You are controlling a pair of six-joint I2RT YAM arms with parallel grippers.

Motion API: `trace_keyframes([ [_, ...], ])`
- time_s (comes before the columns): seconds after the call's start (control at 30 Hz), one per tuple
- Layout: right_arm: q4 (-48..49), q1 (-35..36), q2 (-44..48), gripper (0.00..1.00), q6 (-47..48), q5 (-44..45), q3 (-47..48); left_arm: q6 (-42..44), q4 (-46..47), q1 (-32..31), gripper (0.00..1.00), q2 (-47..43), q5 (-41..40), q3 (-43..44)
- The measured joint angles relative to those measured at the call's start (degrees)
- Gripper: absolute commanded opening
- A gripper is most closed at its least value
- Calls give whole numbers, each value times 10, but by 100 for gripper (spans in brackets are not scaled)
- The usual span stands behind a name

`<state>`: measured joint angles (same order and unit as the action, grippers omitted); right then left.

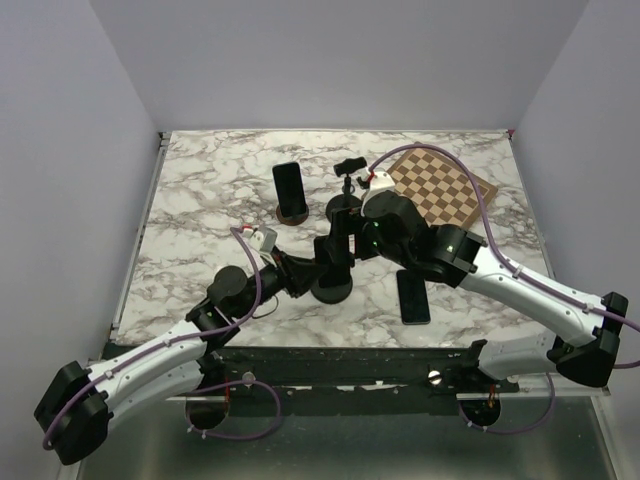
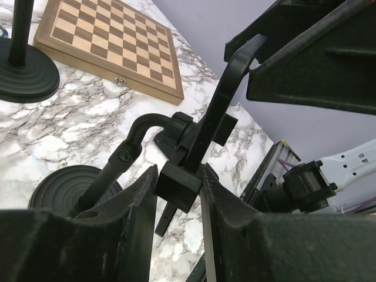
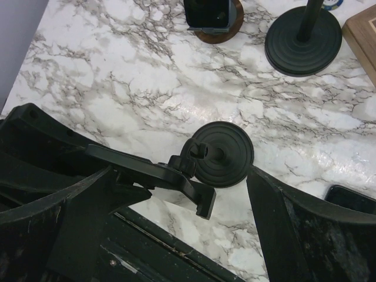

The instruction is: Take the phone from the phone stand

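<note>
I read the left gripper (image 2: 179, 183) as pinched on the phone stand (image 1: 332, 288). In the left wrist view both fingers press the black block at the foot of the stand's cradle, and the cradle carries nothing. The right gripper (image 3: 182, 176) is spread wide over the same stand, with the cradle arm between its fingers. I cannot tell whether either finger touches it. The phone (image 1: 413, 297) lies flat on the marble table (image 1: 200, 200), just right of the stand's round base and beside the right arm. A second phone (image 1: 290, 185) stands upright in a round wooden dock (image 1: 293, 213) further back. A second stand (image 1: 345, 208) is beside that dock, near the chessboard (image 1: 440, 187).
</note>
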<state>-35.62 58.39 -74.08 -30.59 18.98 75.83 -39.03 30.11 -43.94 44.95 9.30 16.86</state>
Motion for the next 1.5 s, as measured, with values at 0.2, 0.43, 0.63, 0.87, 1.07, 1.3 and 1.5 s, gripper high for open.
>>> trace_keyframes([
  [0.2, 0, 0, 6, 100, 2, -9, 0, 5, 3, -32, 60, -9, -44, -7],
  [0.43, 0, 0, 21, 100, 8, -38, 0, 20, 19, -34, 52, 39, -8, 8],
  [0.63, 5, 0, 35, 100, 11, -39, -7, 37, 19, -34, 24, 62, -9, 27],
  [0.87, 13, 0, 52, 100, 11, -14, -33, 66, 47, -37, 9, 104, -48, 44],
  [1.07, 17, 0, 56, 100, 17, 23, -40, 93, 93, -37, 32, 172, -85, 70],
  [1.3, 17, 0, 45, 100, 27, 41, -40, 83, 134, -24, 88, 187, -61, 68],
  [1.5, 17, 0, 42, 100, 35, 41, -38, 66, 135, 14, 89, 127, 24, 42],
])
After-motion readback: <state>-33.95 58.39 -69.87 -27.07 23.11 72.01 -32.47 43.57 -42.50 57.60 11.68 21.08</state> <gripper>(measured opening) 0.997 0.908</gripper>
